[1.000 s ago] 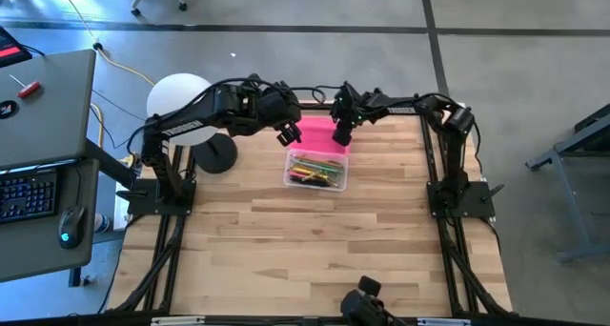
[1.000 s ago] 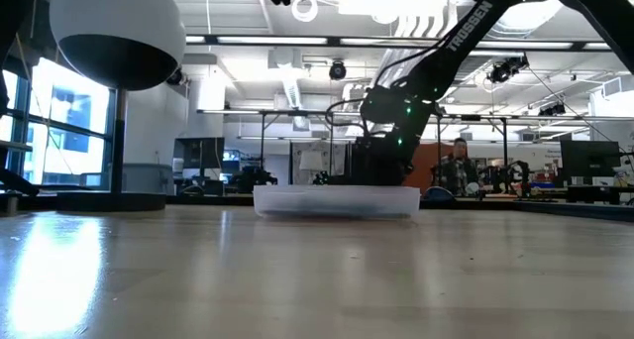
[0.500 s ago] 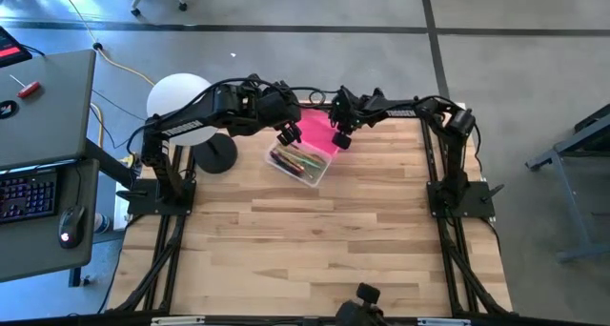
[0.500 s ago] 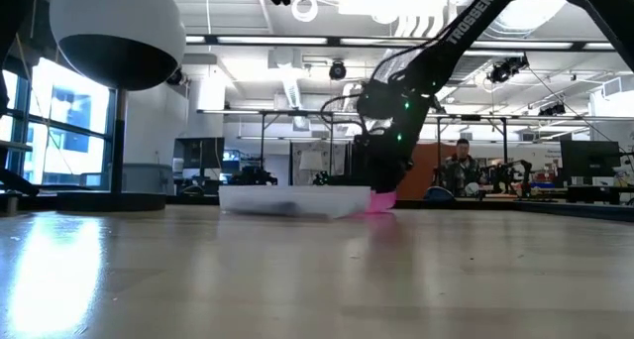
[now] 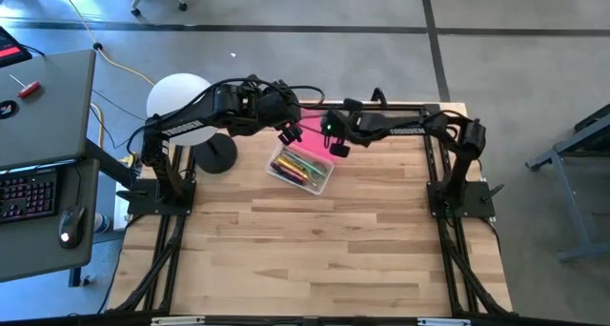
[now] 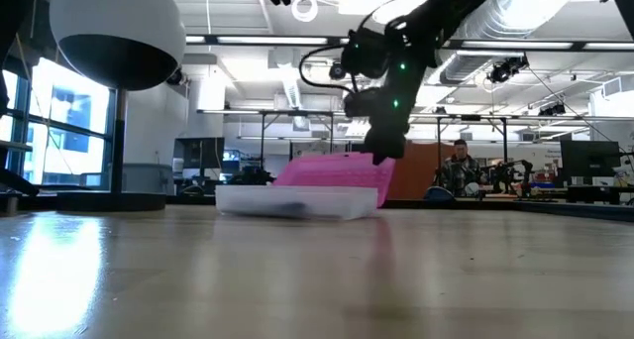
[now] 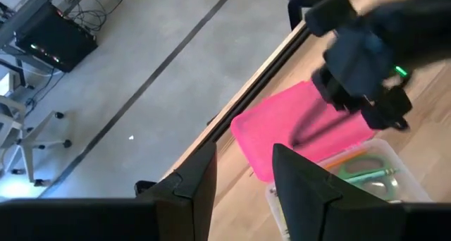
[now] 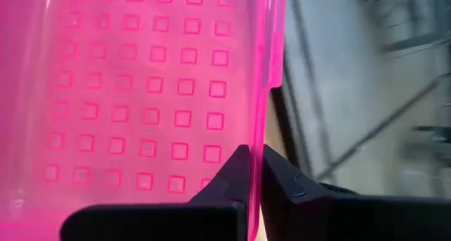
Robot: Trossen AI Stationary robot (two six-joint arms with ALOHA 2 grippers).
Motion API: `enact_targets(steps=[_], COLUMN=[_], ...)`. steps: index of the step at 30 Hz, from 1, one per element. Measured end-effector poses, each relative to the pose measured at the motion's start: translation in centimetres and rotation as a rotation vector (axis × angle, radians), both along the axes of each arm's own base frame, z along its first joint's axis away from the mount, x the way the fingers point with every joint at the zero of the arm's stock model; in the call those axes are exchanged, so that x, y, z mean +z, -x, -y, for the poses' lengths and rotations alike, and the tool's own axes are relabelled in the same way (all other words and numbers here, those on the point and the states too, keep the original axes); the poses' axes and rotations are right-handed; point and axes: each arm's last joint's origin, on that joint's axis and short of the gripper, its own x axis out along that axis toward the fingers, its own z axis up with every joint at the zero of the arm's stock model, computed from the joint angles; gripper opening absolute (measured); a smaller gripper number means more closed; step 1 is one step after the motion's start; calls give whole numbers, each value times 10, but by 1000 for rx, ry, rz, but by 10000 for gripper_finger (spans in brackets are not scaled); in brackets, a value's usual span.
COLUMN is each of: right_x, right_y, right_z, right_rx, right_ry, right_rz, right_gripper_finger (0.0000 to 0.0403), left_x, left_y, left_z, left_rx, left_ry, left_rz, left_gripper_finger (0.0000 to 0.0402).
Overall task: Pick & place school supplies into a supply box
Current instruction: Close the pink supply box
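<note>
The supply box, clear plastic, lies askew at the table's far middle, with coloured pencils and green-handled scissors inside. Its pink lid stands tilted at the box's far side, the right end raised. My right gripper is shut on that raised end. My left gripper hovers open above the lid's left part, touching nothing; its fingers frame the lid in the left wrist view. My right gripper pinches the pink lid's edge between its two fingers, at the lid's right end. The fingers come slanting down from the table's right. The lid is tilted, its held end up and its other end low by the box's far side.
A white dome lamp on a black stand sits at the table's far left corner. A desk with a keyboard stands beyond the left edge. Bare wood fills the near half of the table.
My right gripper has shut on the lid's edge, then gone up, rolling as it went. The lid's held end has risen off the table and the lid now stands tilted. The box has slid left and turned askew.
</note>
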Motion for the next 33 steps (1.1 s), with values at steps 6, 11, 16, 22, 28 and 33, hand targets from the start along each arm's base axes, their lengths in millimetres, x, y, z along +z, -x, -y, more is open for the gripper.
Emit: enact_targets(steps=[6, 11, 16, 22, 28, 33], right_x=[5, 7, 9, 9, 9, 10], right_y=[-15, -21, -24, -23, -20, -17], right_z=[-48, -89, -129, -171, -201, -216], right_rx=[25, 34, 70, 109, 138, 163], right_ry=[181, 330, 412, 379, 340, 414], right_rz=[-52, -71, -37, 77, 163, 165], right_gripper_finger=[2, 2, 2, 2, 1, 2], left_x=[-1, -4, -9, -25, -48, -82], left_y=[1, 4, 2, 1, 7, 13], left_z=[1, 15, 49, 100, 145, 181], left_rx=[28, 48, 10, -36, -11, 4], left_ry=[26, 59, 66, 106, 88, 105], left_rz=[24, 17, 42, 72, 137, 174], left_gripper_finger=[170, 170, 170, 170, 170, 170])
